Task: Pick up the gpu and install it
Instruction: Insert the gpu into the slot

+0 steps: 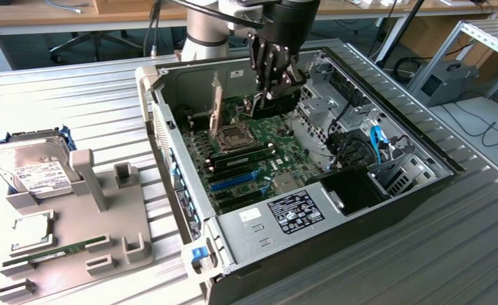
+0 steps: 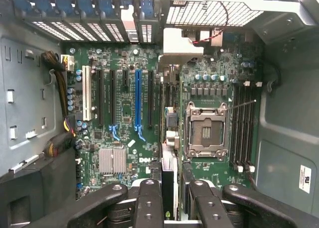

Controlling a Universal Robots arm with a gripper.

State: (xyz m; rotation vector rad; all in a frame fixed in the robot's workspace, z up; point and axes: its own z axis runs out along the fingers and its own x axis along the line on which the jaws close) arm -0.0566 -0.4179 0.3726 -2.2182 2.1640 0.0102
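Gripper [image 1: 270,95] over open PC case [image 1: 418,184], pinching the gpu [image 2: 169,138] edge-on above the motherboard [image 2: 124,113]; probably unseated.

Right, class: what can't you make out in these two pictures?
- gpu faces: wrist view, card seen edge-on.
- slot under it: wrist view, card covers it.
- Where the hand touches the card: exterior view, hand itself blocks it.
- hard drive label text: exterior view, too small.
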